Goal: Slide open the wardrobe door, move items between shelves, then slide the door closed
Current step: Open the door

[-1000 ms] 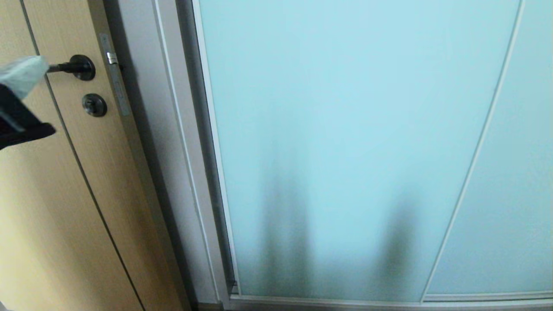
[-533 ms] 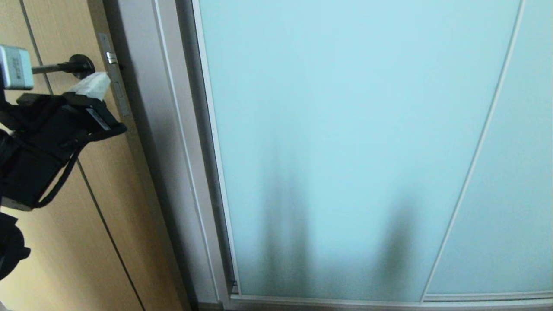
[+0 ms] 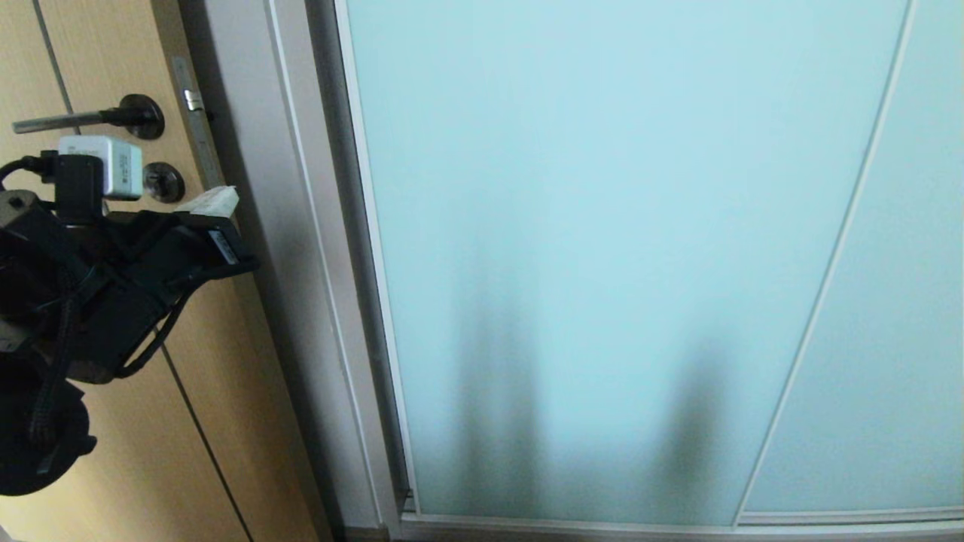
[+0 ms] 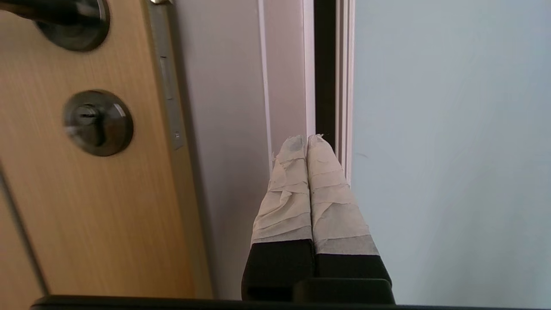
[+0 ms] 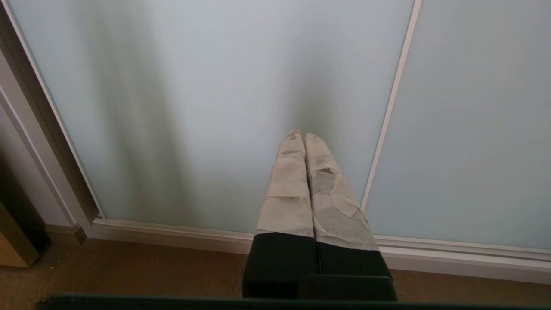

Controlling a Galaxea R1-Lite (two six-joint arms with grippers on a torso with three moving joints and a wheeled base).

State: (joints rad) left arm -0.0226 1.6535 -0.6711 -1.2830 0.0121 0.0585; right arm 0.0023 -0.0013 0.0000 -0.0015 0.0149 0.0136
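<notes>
The sliding wardrobe door (image 3: 602, 248) is a frosted pale aqua glass panel in a slim silver-white frame, standing shut; it also shows at the right of the left wrist view (image 4: 452, 150) and fills most of the right wrist view (image 5: 215, 107). My left gripper (image 3: 215, 202) is raised at the left, shut with nothing in it, its taped tips (image 4: 306, 142) pointing at the dark slot beside the door's left frame edge (image 4: 342, 86). My right gripper (image 5: 300, 137) is raised about as high, shut and empty, pointing at the door's lower part. The items and shelves are hidden behind the glass; only dark shadows show through.
A tan wooden door (image 3: 113, 376) with a dark lever handle (image 3: 83, 119) and keyhole (image 3: 164, 181) stands left of the wardrobe's grey jamb (image 3: 279, 263). A second glass panel (image 3: 889, 339) lies to the right. Wooden floor (image 5: 129, 271) runs below the bottom rail (image 5: 430, 249).
My left arm has come down into the head view from the left edge and moved right, past the lever handle, toward the wardrobe's jamb. The door has not moved.
</notes>
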